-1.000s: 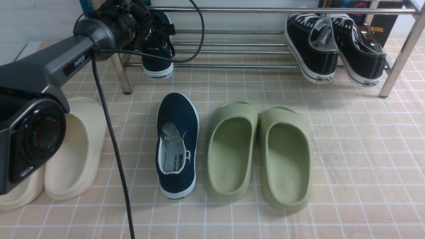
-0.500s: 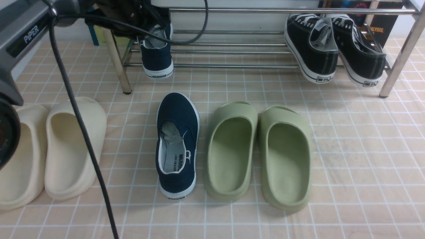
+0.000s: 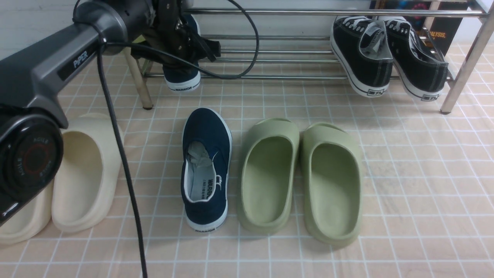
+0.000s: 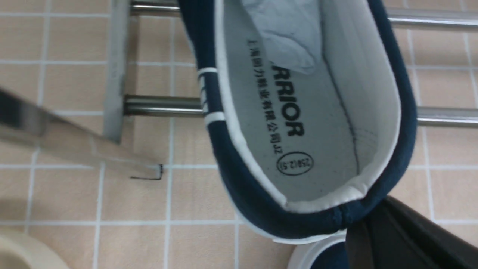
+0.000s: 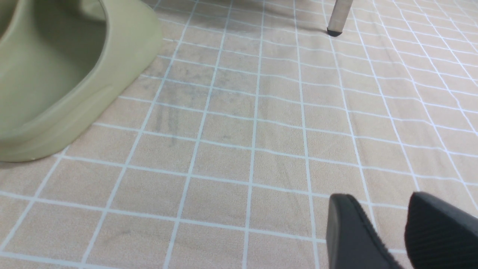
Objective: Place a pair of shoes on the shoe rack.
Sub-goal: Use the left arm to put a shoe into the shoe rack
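Navy slip-ons: two, split up. One is on the shoe rack (image 3: 289, 76) and one is on the floor, so the job looks half done.
Cream slides (image 3: 85, 170): two, side by side on the floor at far left, partly hidden by the left arm. They are not part of the task.
Left gripper (image 4: 373, 243): jaws together and holding nothing, just beside the racked shoe's heel. It appears to be still adjusting that shoe.
Racked slip-on (image 3: 181, 79): at the rack's left end, heel outward, its sole resting across the lower rails.
Floor slip-on (image 3: 206, 170): heel toward the robot, probably the next to lift.
Green slides (image 3: 268, 173): two, paired just right of the floor slip-on.
Black sneakers (image 3: 362, 54): two, tilted at the rack's right end, heels outward.
Right gripper (image 5: 388, 224): jaws apart and empty, low over bare floor near a green slide.
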